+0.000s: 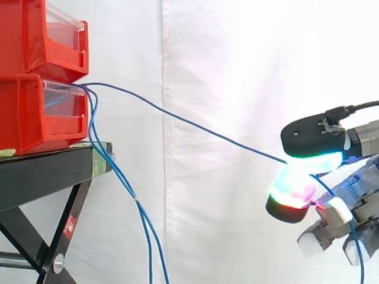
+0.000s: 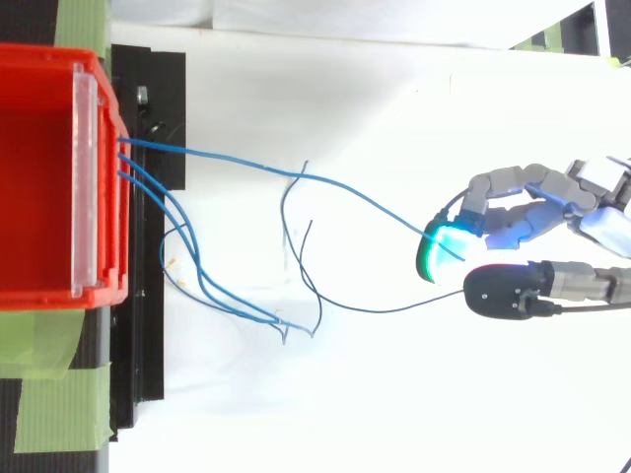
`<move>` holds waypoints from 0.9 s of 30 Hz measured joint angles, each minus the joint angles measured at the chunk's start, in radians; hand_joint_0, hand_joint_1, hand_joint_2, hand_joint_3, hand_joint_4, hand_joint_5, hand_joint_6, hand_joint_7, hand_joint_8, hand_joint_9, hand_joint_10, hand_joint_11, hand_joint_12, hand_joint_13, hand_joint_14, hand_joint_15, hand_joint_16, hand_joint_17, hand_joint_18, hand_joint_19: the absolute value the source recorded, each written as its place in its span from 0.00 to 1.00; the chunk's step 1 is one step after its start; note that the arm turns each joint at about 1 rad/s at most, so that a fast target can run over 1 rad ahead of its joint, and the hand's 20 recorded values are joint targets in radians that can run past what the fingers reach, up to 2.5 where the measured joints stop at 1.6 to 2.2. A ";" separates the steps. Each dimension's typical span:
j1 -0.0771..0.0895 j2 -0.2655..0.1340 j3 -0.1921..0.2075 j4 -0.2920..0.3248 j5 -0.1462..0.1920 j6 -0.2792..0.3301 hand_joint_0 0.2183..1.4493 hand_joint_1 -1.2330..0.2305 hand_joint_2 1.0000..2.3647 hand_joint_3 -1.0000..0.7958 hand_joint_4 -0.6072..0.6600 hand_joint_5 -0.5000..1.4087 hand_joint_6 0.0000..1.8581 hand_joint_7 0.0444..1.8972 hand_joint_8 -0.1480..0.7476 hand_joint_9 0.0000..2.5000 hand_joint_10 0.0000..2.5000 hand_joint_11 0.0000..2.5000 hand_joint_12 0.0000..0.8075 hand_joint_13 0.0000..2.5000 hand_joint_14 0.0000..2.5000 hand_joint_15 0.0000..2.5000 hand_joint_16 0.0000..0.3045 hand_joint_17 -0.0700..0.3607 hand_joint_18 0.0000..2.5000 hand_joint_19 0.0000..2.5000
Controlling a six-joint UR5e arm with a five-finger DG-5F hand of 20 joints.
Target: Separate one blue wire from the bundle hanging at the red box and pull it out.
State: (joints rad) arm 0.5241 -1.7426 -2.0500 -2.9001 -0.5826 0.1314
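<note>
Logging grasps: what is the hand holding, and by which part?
One thin blue wire, pinched by the hand between its glowing pads partway along its length. It stretches from the lower red plastic bin, its tail hanging past the hand.

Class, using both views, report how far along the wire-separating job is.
Done: one blue wire is singled out, stretched away from the other wires hanging from the lower red bin. In hand: the robot hand pinches it. Left: its far end still sits at the bin, so pulling it out remains.
</note>
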 measured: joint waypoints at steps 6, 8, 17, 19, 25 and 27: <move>0.014 0.000 -0.005 0.015 0.005 -0.007 0.31 0.32 0.02 0.58 0.40 0.20 0.44 0.58 0.45 0.40 0.01 0.48 0.39 0.26 0.01 0.26 0.12 0.36 0.28 0.31; 0.015 0.000 -0.005 0.022 0.004 -0.017 0.31 0.32 0.02 0.58 0.39 0.20 0.44 0.58 0.45 0.40 0.01 0.48 0.39 0.26 0.01 0.26 0.12 0.36 0.28 0.31; 0.015 0.000 -0.005 0.076 0.001 -0.063 0.31 0.33 0.02 0.58 0.40 0.20 0.44 0.58 0.45 0.39 0.01 0.48 0.39 0.26 0.01 0.26 0.12 0.36 0.28 0.31; 0.015 0.000 -0.005 0.088 0.001 -0.065 0.31 0.33 0.02 0.58 0.39 0.20 0.44 0.58 0.45 0.39 0.01 0.48 0.39 0.26 0.01 0.26 0.12 0.36 0.28 0.31; 0.015 0.000 -0.005 0.107 0.000 -0.067 0.31 0.33 0.02 0.58 0.39 0.20 0.44 0.58 0.45 0.39 0.01 0.48 0.40 0.26 0.01 0.26 0.12 0.36 0.28 0.31; 0.015 0.000 -0.005 0.109 0.000 -0.067 0.31 0.33 0.02 0.58 0.39 0.20 0.44 0.58 0.45 0.39 0.01 0.48 0.40 0.26 0.01 0.27 0.13 0.36 0.27 0.31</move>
State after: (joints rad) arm 0.5390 -1.7426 -2.0547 -2.7915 -0.5828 0.0645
